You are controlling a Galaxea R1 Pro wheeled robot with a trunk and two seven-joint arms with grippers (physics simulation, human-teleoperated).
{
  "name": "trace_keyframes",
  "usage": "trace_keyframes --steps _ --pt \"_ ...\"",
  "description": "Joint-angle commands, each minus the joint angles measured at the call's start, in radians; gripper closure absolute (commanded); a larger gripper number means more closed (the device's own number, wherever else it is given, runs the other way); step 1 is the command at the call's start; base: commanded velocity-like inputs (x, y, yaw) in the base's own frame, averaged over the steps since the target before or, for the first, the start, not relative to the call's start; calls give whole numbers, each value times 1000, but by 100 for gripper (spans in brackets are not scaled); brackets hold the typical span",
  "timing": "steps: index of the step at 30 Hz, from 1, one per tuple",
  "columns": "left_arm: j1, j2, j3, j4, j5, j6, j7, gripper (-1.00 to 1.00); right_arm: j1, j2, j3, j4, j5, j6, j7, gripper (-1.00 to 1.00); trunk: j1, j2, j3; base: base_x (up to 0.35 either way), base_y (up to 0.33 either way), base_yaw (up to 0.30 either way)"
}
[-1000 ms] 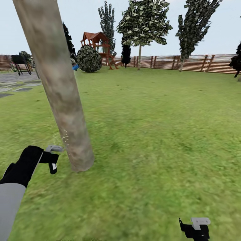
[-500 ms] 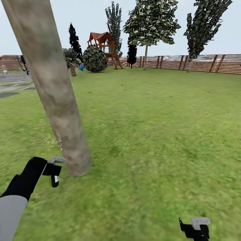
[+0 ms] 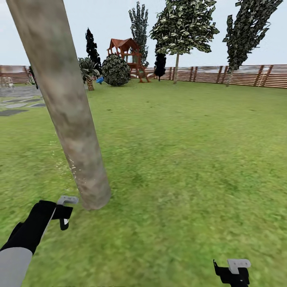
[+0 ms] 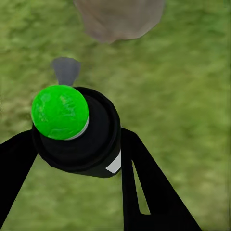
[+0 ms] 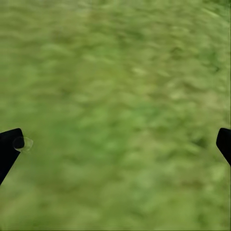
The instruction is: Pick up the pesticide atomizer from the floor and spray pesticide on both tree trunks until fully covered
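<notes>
A thick, pale grey-beige tree trunk (image 3: pixel 71 119) leans up from the grass, its base just ahead of my left gripper (image 3: pixel 65 209). That gripper is shut on the pesticide atomizer (image 4: pixel 79 139), a small black bottle with a bright green spot (image 4: pixel 60 111) on top. In the left wrist view the black fingers (image 4: pixel 139 178) clamp the bottle's sides, and the trunk's base (image 4: pixel 118 19) lies a short way beyond it. Faint pale specks dot the trunk's lower part (image 3: pixel 73 167). My right gripper (image 3: pixel 235 271) hangs open over bare grass (image 5: pixel 120 120) at the lower right.
Green lawn (image 3: pixel 191 151) stretches to a brown slat fence (image 3: pixel 247 75). Tall trees (image 3: pixel 185 24), a round bush (image 3: pixel 115 69), a palm-like plant (image 3: pixel 88 69) and a wooden play tower (image 3: pixel 127 50) stand far back. Grey paving stones (image 3: pixel 16 105) lie at the far left.
The whole picture has shifted right, so the camera has turned left. My left gripper with the atomizer has sunk lower beside the trunk's base. The right gripper has not moved.
</notes>
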Motion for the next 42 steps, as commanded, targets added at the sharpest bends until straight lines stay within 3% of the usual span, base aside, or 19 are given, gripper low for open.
trace_keyframes --steps 1,7,12,22,42 --pt "1 -8 20 0 -1 -6 2 100 0 0 0 0 0 0 0 -100 0 0 0 78 -79 265" --pt "8 -15 32 -1 -2 -12 17 100 0 0 0 0 0 0 0 -100 0 0 0 156 -199 276" --pt "10 -37 31 -1 -2 -14 37 100 0 0 0 0 0 0 0 -100 0 0 0 142 -242 119" --pt "13 -37 32 -3 -2 -14 39 100 0 0 0 0 0 0 0 -100 0 0 0 -9 -272 15" --pt "13 -37 32 -16 0 -14 41 100 0 0 0 -1 0 0 0 -100 0 0 0 53 -232 191"
